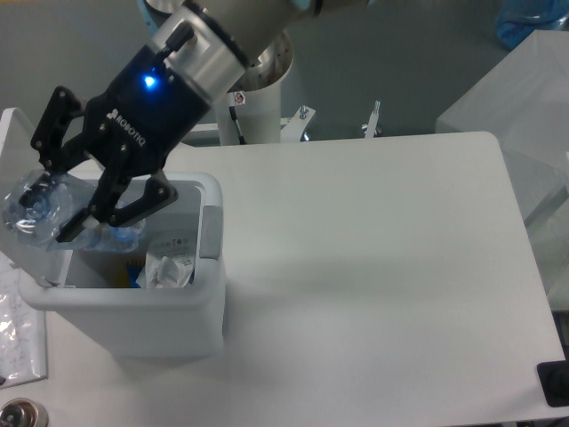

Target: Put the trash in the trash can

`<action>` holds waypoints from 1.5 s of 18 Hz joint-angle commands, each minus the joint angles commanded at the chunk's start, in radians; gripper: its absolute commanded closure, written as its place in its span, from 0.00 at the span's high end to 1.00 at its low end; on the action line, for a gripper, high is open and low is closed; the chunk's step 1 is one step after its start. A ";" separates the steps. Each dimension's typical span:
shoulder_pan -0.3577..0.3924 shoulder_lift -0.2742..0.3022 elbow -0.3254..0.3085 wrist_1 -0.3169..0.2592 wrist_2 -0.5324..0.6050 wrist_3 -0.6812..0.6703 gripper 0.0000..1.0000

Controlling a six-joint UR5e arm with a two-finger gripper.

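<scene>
- Fixed camera view: the gripper (55, 200) reaches in from the top centre, down to the left, its black body lit by a small blue light, and hangs over the left rim of the trash can (133, 316).
- The jaws are clamped on the crushed bottle (40, 206); one finger runs along its upper left side, the other across its lower right side.
- The bottle is clear and crumpled, held at the can's left edge, partly above the rim and partly outside it. A blue patch (120, 236) shows just beneath the lower finger; it may be the bottle's label or cap, but the blur makes that hard to settle.
- The trash can is white and boxy with rounded corners, standing at the left of the white table (373, 267). Its grey latch tab (212, 233) sits on the right rim.
- The lid (16, 133) stands open, tilted up behind the can's left side.
- Inside the can lies the crumpled clear wrapper (169, 269), against the right wall near the front.
</scene>
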 joint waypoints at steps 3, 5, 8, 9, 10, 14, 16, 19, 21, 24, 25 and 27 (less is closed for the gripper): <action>0.000 0.000 -0.009 0.000 0.000 0.011 0.64; 0.000 0.002 -0.020 0.002 0.002 0.012 0.68; 0.000 0.015 -0.044 0.002 0.002 0.023 0.73; 0.003 0.017 -0.061 0.002 0.002 0.043 0.79; 0.006 0.021 -0.074 0.002 0.002 0.063 0.85; 0.050 0.029 -0.109 0.000 0.005 0.086 1.00; 0.103 0.025 -0.103 0.000 0.008 0.085 1.00; 0.191 -0.017 -0.092 0.000 0.009 0.086 1.00; 0.259 -0.046 -0.085 0.000 0.011 0.089 1.00; 0.342 -0.110 -0.072 0.003 0.064 0.132 1.00; 0.360 -0.130 -0.072 0.003 0.113 0.162 1.00; 0.389 -0.155 -0.078 0.003 0.211 0.242 1.00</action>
